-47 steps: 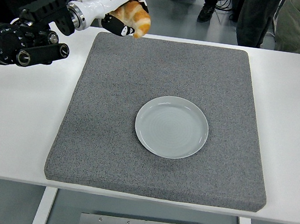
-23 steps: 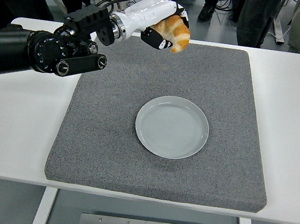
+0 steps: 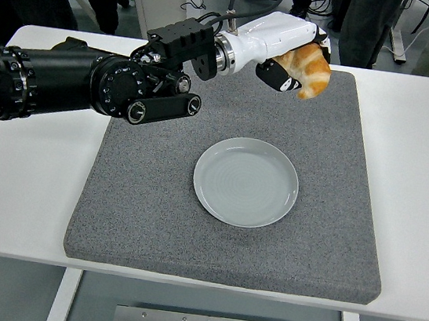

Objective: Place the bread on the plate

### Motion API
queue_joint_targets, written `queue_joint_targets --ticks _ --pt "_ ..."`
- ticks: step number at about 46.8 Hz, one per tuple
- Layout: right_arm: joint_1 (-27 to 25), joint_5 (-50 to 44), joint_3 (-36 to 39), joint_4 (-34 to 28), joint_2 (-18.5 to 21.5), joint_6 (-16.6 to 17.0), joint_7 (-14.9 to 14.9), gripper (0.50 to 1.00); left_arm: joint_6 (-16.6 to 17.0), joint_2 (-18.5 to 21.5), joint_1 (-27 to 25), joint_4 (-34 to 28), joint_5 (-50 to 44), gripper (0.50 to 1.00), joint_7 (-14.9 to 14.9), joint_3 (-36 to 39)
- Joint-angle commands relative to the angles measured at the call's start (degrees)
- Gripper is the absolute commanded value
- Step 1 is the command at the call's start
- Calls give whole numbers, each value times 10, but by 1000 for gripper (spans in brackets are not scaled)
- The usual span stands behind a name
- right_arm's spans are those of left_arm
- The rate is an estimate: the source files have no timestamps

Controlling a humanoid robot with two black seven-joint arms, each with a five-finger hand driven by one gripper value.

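Bread is up in the air, gripped by the left hand — a golden, croissant-looking piece, its tip poking down past the fingers, which are wrapped around it from above and the side. Dark fingertips show just under the bread's near side, white shell covers the back of the hand. The hand sits over the far part of the mat, toward its far-right corner, with the black left arm stretching in from the left edge and crossing the mat's far-left area.

Plate, pale grey and round, lies below and nearer than the fingers, slightly to their left, flat on the mat about at its middle. Nothing in it — the dish shows only its own faint rings. Bread and plate are well apart; the bread hangs beyond the plate's far rim rather than over it.

The mat, grey and coarse, covers most of the white counter, which shows bare on both sides of it and along the near edge.

Beyond the fingers, past the counter's far edge, legs and shoes of people stand on the floor, cut off at the top. The right arm is out of sight.
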Motion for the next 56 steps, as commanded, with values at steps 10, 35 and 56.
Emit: queue_joint_targets --ticks 10,35,56 --pt "0 0 0 0 0 0 0 1000 23 0 40 0 22 500 -29 -3" --pt "1 0 0 0 0 0 0 1000 52 0 93 -67 49 500 -77 -2" --pt "0 0 0 0 0 0 0 1000 80 62 161 -93 128 500 -78 -1"
